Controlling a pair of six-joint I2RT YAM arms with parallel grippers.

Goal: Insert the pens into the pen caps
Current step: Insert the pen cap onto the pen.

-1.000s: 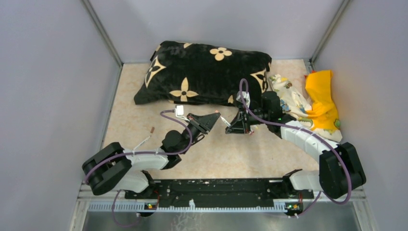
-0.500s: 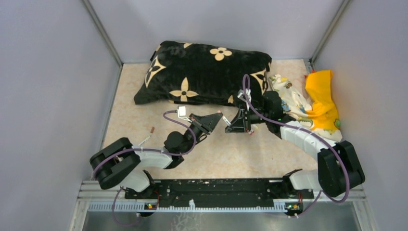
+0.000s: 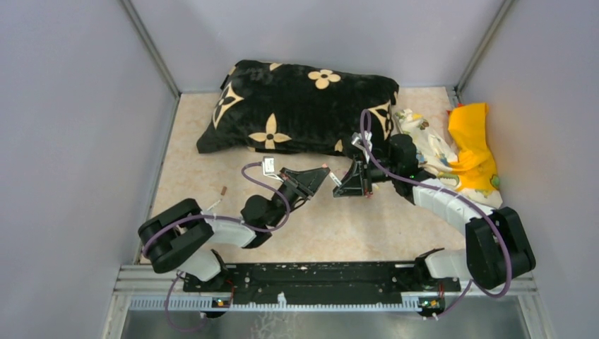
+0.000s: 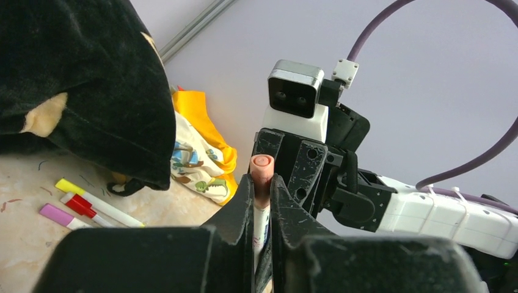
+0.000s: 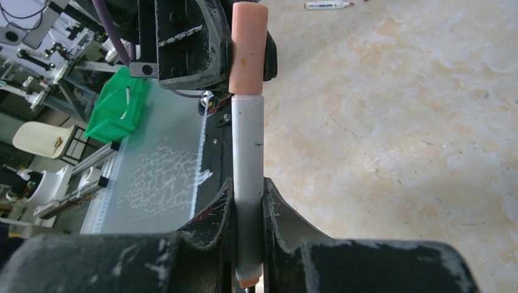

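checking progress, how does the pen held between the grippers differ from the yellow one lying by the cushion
The held pen is raised, clamped at both ends, peach-capped; the yellow pen lies flat on the table, untouched, yellow-ended. Both have white barrels.

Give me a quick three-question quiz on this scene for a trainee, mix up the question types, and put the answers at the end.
1. True or false: the right tool is open and empty.
2. What colour is the cap on the pen between the two arms? A green, B peach-pink, C blue.
3. In the left wrist view, how many loose pens lie beside the black cushion?

Key
1. False: it is shut on the pen's white barrel.
2. B.
3. Three, with yellow, red and pink ends.
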